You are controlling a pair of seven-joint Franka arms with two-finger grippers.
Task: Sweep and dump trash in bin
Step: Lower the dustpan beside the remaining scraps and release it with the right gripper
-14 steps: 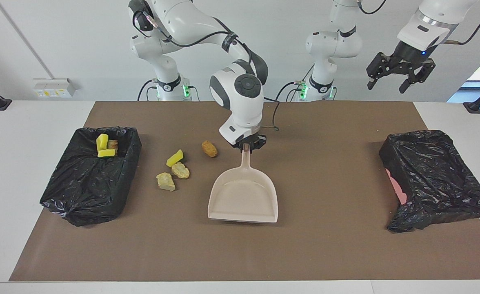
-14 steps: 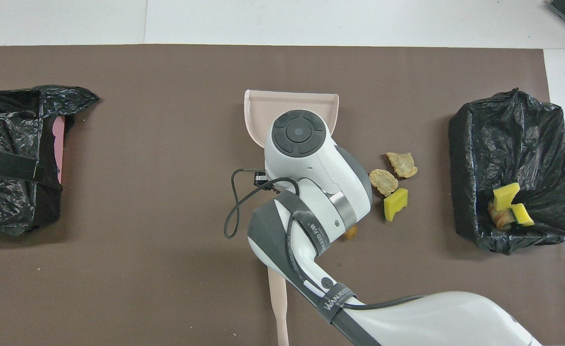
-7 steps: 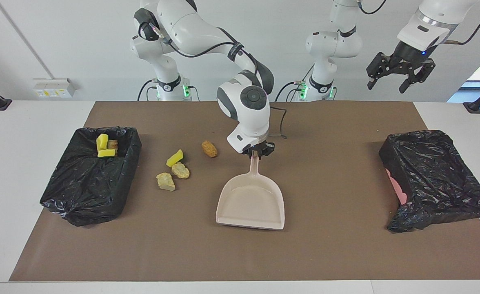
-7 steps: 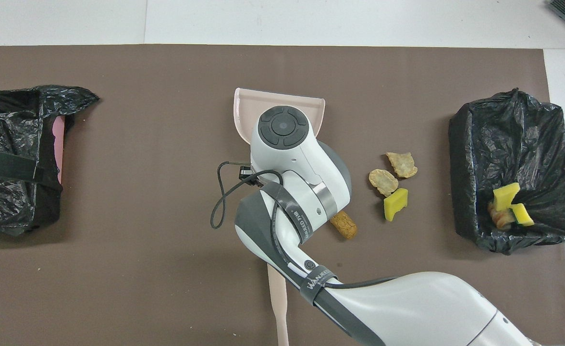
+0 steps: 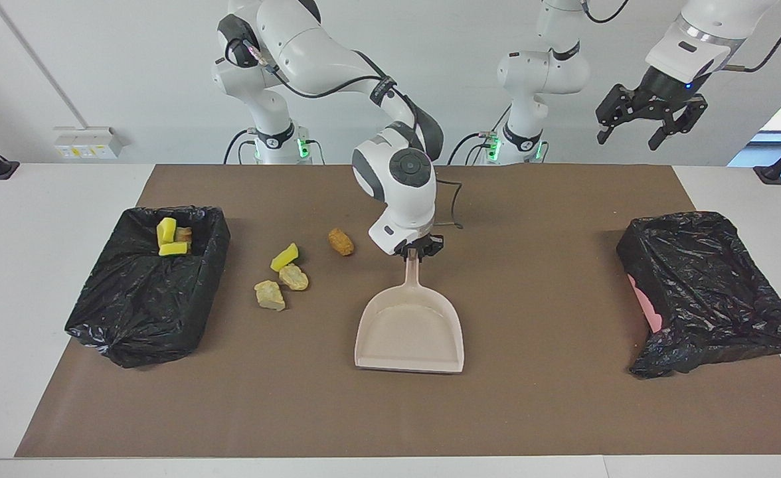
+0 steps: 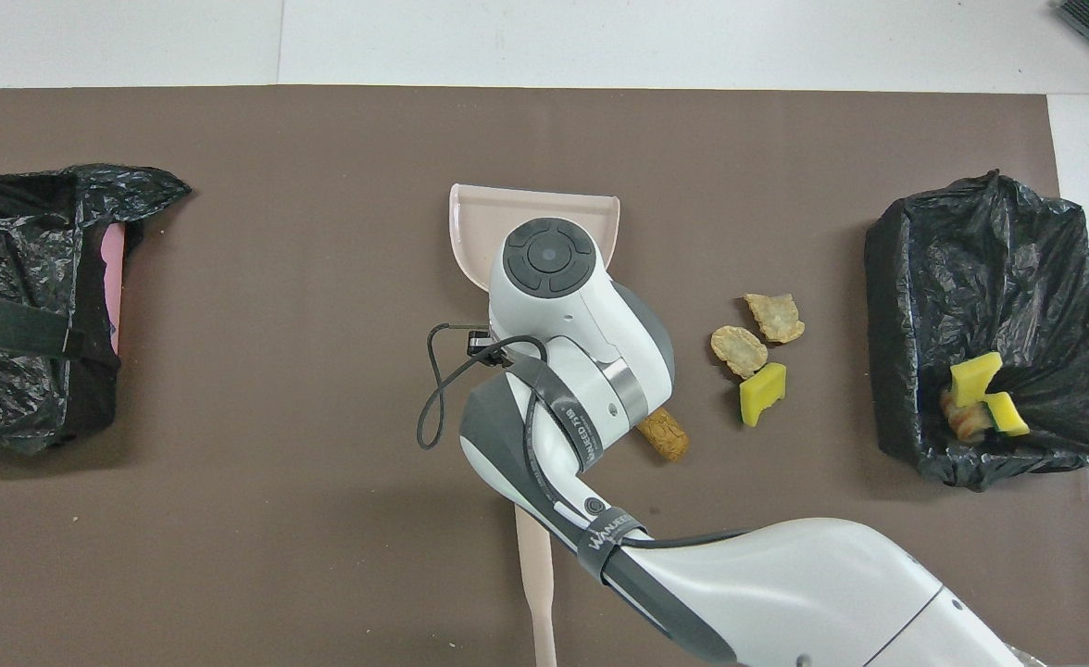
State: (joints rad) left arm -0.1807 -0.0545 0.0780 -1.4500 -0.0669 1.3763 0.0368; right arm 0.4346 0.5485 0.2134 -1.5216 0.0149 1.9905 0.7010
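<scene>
My right gripper (image 5: 418,251) is clamped tight on the end of the handle of the beige dustpan (image 5: 409,334), near the middle of the brown mat (image 5: 536,279). The pan lies flat on the mat with its handle pointing toward me and its open mouth away from me. From overhead my own wrist covers the handle, so I judge the hold from the facing view alone.

My left gripper (image 5: 649,123) hangs high in the air with its fingers spread wide and nothing in them, waiting over the left arm's end of the table, roughly above the black-lined bin (image 5: 709,292) there.

The trash is split. Four pieces lie loose on the mat, toward the right arm's end from the dustpan: a brown lump (image 5: 341,241) closest to my gripper, then a yellow wedge (image 5: 284,257) with two tan lumps (image 5: 293,277) (image 5: 269,295) touching or just beside it. The remaining pieces (image 5: 171,238) sit inside the black-lined bin (image 5: 145,292) at the right arm's end; I count two yellow and what looks like one brown tucked between them.

A beige brush handle (image 6: 535,593) lies on the mat close to my base.
</scene>
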